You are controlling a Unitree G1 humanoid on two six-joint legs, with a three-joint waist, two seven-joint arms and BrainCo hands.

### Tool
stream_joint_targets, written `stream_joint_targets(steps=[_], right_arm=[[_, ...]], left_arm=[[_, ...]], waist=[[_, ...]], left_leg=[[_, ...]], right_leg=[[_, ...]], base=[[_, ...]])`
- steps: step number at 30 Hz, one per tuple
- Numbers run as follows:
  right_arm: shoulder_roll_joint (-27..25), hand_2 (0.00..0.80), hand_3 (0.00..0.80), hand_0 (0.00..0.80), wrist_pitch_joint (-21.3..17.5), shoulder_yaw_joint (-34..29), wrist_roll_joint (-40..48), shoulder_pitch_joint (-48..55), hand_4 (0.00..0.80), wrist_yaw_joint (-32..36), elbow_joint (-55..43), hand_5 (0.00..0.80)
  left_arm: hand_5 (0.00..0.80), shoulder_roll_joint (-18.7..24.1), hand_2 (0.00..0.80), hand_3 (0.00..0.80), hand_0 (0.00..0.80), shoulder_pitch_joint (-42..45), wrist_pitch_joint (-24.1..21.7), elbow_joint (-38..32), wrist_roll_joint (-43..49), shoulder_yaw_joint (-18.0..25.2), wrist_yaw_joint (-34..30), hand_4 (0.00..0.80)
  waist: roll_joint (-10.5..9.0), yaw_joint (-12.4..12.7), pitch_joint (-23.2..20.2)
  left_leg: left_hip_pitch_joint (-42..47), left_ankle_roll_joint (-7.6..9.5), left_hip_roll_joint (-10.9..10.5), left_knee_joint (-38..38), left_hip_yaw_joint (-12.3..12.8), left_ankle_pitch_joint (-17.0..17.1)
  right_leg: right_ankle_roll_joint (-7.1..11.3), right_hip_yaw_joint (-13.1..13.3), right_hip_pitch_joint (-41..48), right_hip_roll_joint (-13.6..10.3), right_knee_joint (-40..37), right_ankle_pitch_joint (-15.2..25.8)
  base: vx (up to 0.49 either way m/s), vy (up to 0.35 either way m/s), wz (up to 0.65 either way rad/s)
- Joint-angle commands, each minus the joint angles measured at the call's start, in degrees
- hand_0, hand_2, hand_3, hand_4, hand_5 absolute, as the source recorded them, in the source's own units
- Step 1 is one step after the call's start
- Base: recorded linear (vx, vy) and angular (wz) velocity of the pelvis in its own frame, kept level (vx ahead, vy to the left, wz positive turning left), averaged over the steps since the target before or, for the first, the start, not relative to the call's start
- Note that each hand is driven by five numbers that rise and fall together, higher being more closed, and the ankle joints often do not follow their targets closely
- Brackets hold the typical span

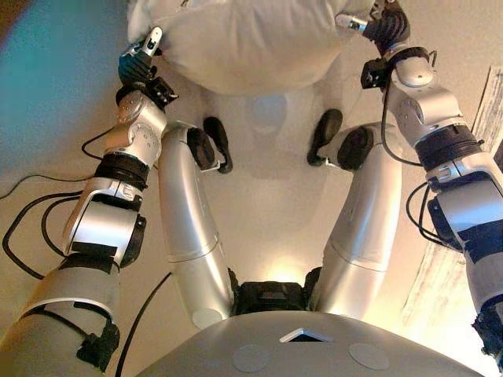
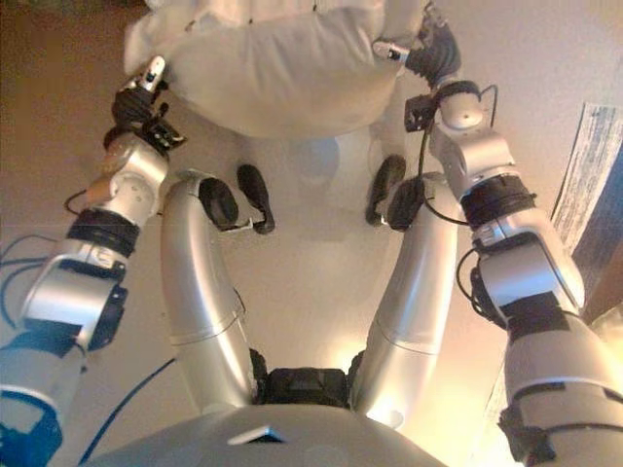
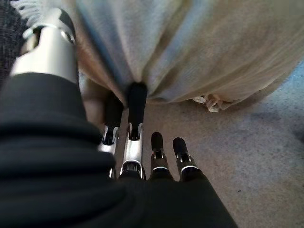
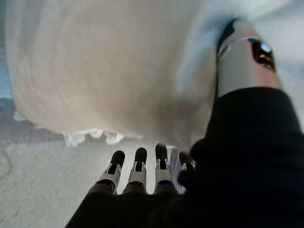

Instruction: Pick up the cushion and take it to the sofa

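A white cushion [image 1: 244,39] with a fringed edge is held up off the pale floor, between my two hands. My left hand [image 1: 140,59] presses on its left end; in the left wrist view its straight fingers [image 3: 137,109] push into the cloth [image 3: 199,52], thumb raised beside it. My right hand [image 1: 381,27] presses on the cushion's right end; in the right wrist view its fingers [image 4: 137,164] lie straight under the cushion [image 4: 109,71], thumb against its side. The cushion also shows in the right eye view [image 2: 273,68].
Pale carpet [image 1: 267,204] lies below. A light patterned strip [image 2: 584,165] runs along the floor at the right. A patch of dark woven fabric [image 3: 7,28] shows beside the cushion in the left wrist view.
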Motion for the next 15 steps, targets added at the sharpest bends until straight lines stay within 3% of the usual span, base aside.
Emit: stream_joint_targets(steps=[1, 8, 9, 10, 11, 12, 15], right_arm=[[0.9, 0.0, 0.0, 0.0, -0.1, 1.9, 1.6, -2.5, 0.0, 2.2, 1.1, 0.0], [0.6, 0.0, 0.0, 0.0, 4.6, 4.1, -0.6, -2.0, 0.0, 4.4, -2.2, 0.0], [0.4, 0.483, 0.483, 0.483, 5.0, 4.4, -0.4, -1.9, 0.483, 4.4, -3.0, 0.483], [0.0, 0.8, 0.8, 0.8, 5.1, 4.5, -0.1, -1.6, 0.8, 4.8, -3.5, 0.8], [-0.2, 0.8, 0.8, 0.8, 5.4, 4.5, -0.2, -1.3, 0.8, 5.1, -4.1, 0.8], [-0.4, 0.8, 0.8, 0.8, 5.9, 4.5, -0.4, -1.1, 0.8, 5.4, -4.7, 0.8], [-0.6, 0.8, 0.8, 0.8, 6.8, 4.7, -0.3, -0.6, 0.8, 7.2, -5.0, 0.8]], left_arm=[[0.0, 1.3, 0.0, 0.0, 0.0, -2.7, 2.1, 4.7, -0.6, 0.9, 1.9, 0.0], [0.0, 1.0, 0.0, 0.0, 0.0, -2.2, 3.8, 3.7, 5.2, -1.9, -5.0, 0.0], [0.0, 1.0, 0.0, 0.0, 0.0, -2.2, 3.8, 2.6, 5.9, -2.7, -7.4, 0.0], [0.0, 1.0, 0.0, 0.0, 0.0, -2.1, 3.4, 1.5, 7.0, -3.4, -9.8, 0.0], [0.489, 1.1, 0.489, 0.489, 0.489, -1.9, 3.4, 0.2, 8.4, -4.4, -11.2, 0.489], [0.8, 1.1, 0.8, 0.8, 0.8, -1.8, 3.2, -1.2, 9.3, -5.6, -11.7, 0.8], [0.8, 1.0, 0.8, 0.8, 0.8, -1.6, 3.1, -3.9, 10.0, -7.4, -11.9, 0.8]], waist=[[1.45, -1.0, -0.8], [1.02, -1.0, -0.8], [1.02, -1.0, -0.8], [1.05, -1.0, -0.8], [1.1, -1.0, -0.8], [1.17, -1.0, -0.8], [1.35, -0.9, -0.8]], left_leg=[[-0.7, 2.34, 0.0, 2.5, 1.9, -2.6], [-0.7, 2.98, -0.2, 3.7, 2.1, -3.3], [-0.7, 3.15, -0.2, 4.0, 2.1, -3.4], [-0.7, 3.29, -0.1, 4.3, 2.1, -3.6], [-0.7, 3.39, -0.1, 4.6, 2.1, -3.7], [-0.7, 3.44, -0.1, 5.0, 2.1, -3.8], [-0.7, 3.61, 0.1, 6.1, 2.1, -4.0]], right_leg=[[-0.81, 2.9, 4.5, -2.1, 1.8, -3.5], [-1.18, 3.2, 4.3, -2.3, 2.4, -3.4], [-1.23, 3.2, 4.4, -2.5, 2.6, -3.5], [-1.27, 3.2, 4.4, -2.6, 2.7, -3.5], [-1.29, 3.3, 4.4, -2.6, 2.8, -3.4], [-1.25, 3.4, 4.5, -2.6, 3.0, -3.3], [-1.27, 3.5, 4.5, -2.7, 3.7, -3.3]], base=[[0.044, -0.005, -0.12], [0.01, -0.001, -0.02], [0.034, 0.009, 0.04], [0.035, 0.005, 0.04], [0.034, 0.003, 0.01], [0.0, 0.0, 0.0], [0.035, 0.009, -0.03]])
